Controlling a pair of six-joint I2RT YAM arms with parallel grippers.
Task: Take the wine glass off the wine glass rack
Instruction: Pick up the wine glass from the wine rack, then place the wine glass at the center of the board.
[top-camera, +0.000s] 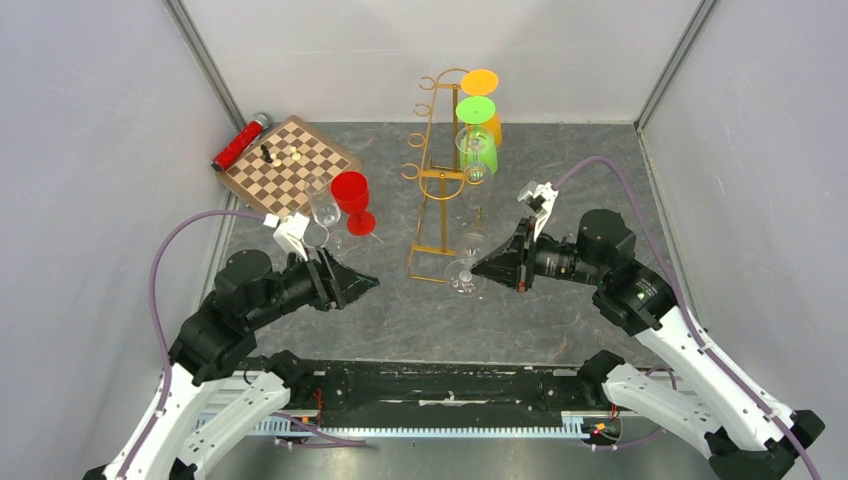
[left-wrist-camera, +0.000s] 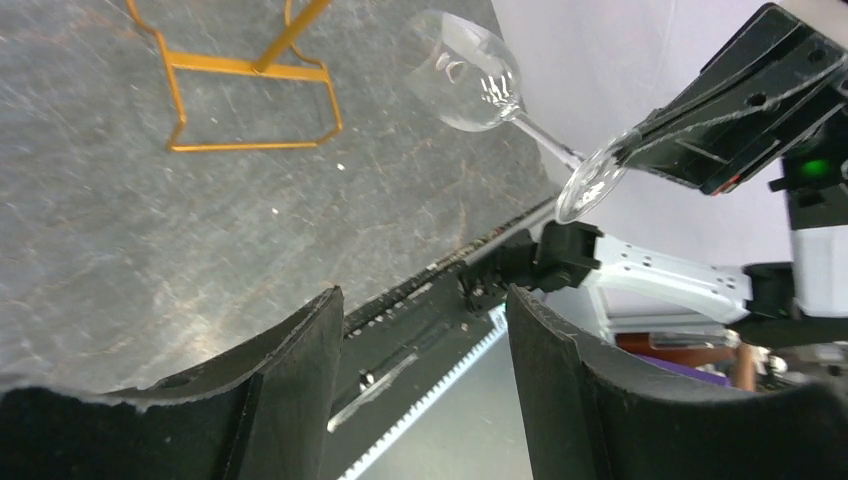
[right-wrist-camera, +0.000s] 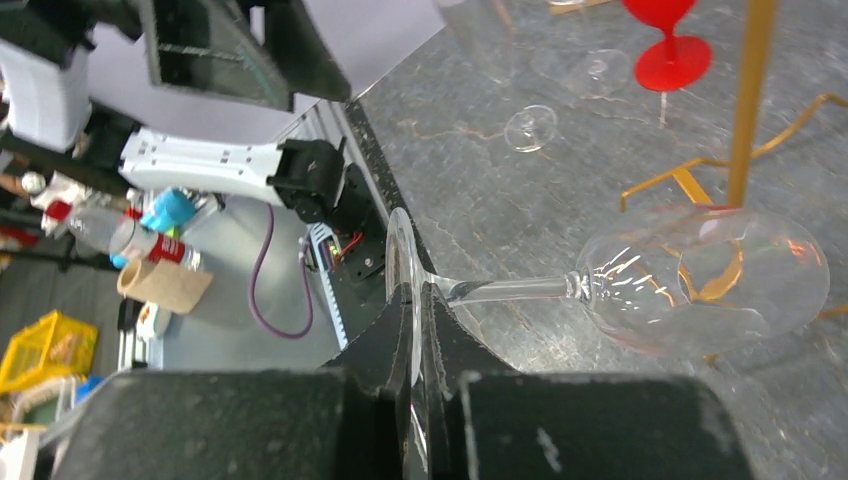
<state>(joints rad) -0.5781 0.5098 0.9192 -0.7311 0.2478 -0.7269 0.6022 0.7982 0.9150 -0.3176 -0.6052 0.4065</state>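
Note:
The gold wire rack (top-camera: 436, 170) stands at the middle back, with an orange glass (top-camera: 481, 84), a green glass (top-camera: 476, 112) and a clear glass (top-camera: 476, 148) hanging on its right side. My right gripper (top-camera: 482, 267) is shut on the flat foot of a clear wine glass (top-camera: 463, 275). It holds the glass lying sideways, high over the table, with the bowl (right-wrist-camera: 700, 280) beside the rack's base (right-wrist-camera: 690, 180). My gripper (right-wrist-camera: 415, 300) pinches the foot edge-on. My left gripper (top-camera: 372, 283) is open and empty, left of the rack base (left-wrist-camera: 250, 100). Its view shows the held glass (left-wrist-camera: 465, 70).
A red wine glass (top-camera: 352, 198) and a clear glass (top-camera: 325, 212) stand on the table left of the rack. A chessboard (top-camera: 290, 165) with a few pieces and a red cylinder (top-camera: 240, 143) lie at the back left. Grey walls close in both sides.

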